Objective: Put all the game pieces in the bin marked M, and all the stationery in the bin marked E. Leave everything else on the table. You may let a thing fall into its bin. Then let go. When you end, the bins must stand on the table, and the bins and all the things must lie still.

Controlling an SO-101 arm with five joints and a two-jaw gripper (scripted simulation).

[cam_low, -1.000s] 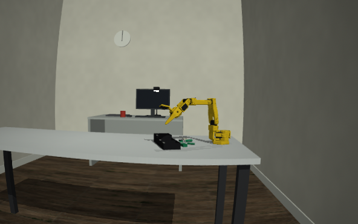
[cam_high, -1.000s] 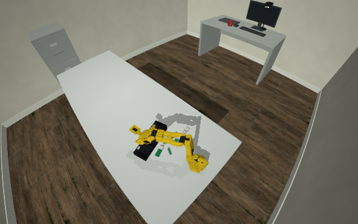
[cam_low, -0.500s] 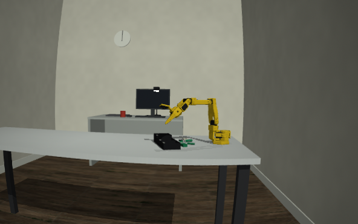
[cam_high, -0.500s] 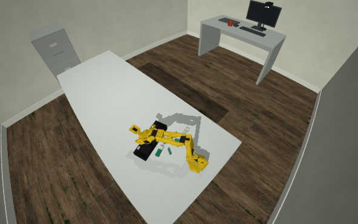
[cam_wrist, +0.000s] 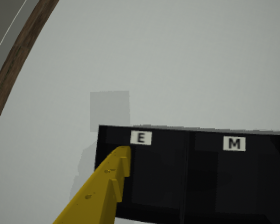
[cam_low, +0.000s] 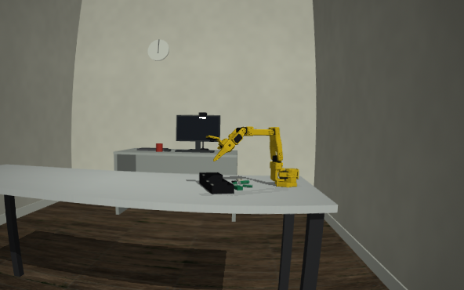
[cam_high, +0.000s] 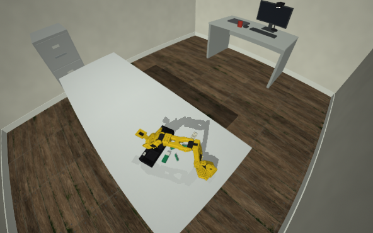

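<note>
Three joined black bins (cam_high: 157, 148) stand on the white table. In the wrist view the left one is marked E (cam_wrist: 140, 137) and the next one M (cam_wrist: 235, 143), and both look dark inside. My gripper (cam_low: 212, 149) is open and empty, raised well above the bins. It also shows in the top view (cam_high: 144, 140). Its yellow fixed finger (cam_wrist: 98, 203) points at the E bin's left part. Small green pieces (cam_high: 166, 157) (cam_high: 176, 156) lie on the table beside the bins, toward the arm's base.
A small white piece (cam_high: 195, 135) lies on the table near the arm's elbow. The arm's base (cam_high: 206, 170) stands near the table's near right edge. The table's curved edge (cam_wrist: 31, 50) runs beyond the bins.
</note>
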